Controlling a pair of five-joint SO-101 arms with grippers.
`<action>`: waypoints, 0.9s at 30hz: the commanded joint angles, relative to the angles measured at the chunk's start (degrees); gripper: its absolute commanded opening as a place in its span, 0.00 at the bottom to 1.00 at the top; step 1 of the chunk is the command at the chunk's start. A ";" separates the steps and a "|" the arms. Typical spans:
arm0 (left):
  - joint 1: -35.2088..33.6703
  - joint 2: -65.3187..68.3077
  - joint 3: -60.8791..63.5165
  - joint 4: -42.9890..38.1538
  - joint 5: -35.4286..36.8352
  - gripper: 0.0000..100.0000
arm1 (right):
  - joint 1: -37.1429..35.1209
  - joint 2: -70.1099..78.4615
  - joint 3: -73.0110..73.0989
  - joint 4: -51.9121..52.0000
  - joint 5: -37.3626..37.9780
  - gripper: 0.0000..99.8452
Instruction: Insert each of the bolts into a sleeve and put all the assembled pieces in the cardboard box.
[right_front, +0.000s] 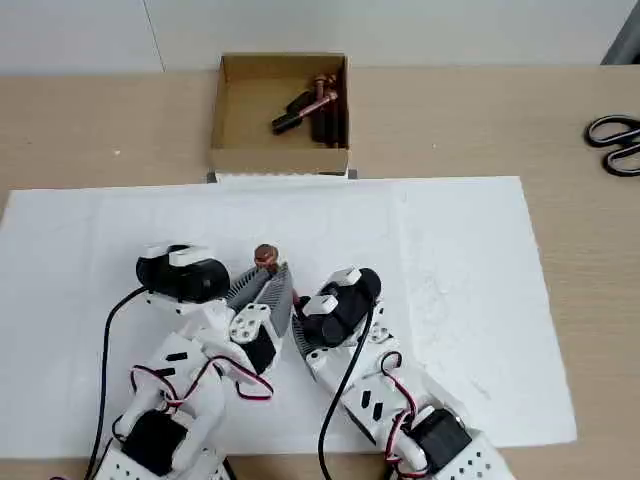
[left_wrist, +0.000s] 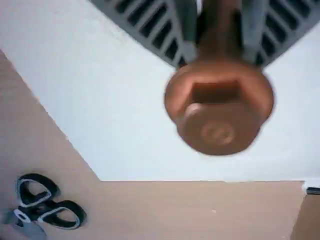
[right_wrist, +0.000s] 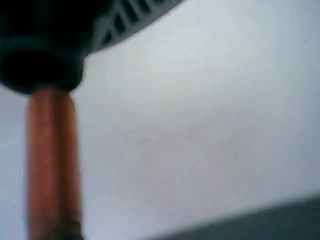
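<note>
A copper bolt (right_front: 265, 255) is held above the white sheet, with my left gripper (right_front: 268, 285) shut on its shank just under the head. In the left wrist view the bolt's flanged hex head (left_wrist: 219, 107) pokes out between the grey ribbed fingers (left_wrist: 145, 25). In the right wrist view the bolt's shank (right_wrist: 50, 160) runs out of a black sleeve (right_wrist: 40, 67) that sits in my right gripper (right_front: 298, 300), pressed close against the left one. The cardboard box (right_front: 280, 158) stands at the back and holds several assembled pieces (right_front: 310, 105).
A white paper sheet (right_front: 450, 300) covers the wooden table under both arms. Black scissors (right_front: 615, 143) lie at the far right edge of the table, seen also as scissors (left_wrist: 42, 205) in the left wrist view.
</note>
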 joint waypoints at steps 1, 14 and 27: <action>2.20 -0.26 -2.86 -0.26 2.29 0.01 | -0.31 -0.84 0.79 -2.24 -0.26 0.00; 2.90 -0.35 -3.03 2.55 2.64 0.01 | -0.31 -0.92 0.79 -2.77 2.55 0.00; 9.32 -0.35 -3.03 10.11 -1.76 0.01 | -5.32 -0.92 0.79 -8.13 8.35 0.00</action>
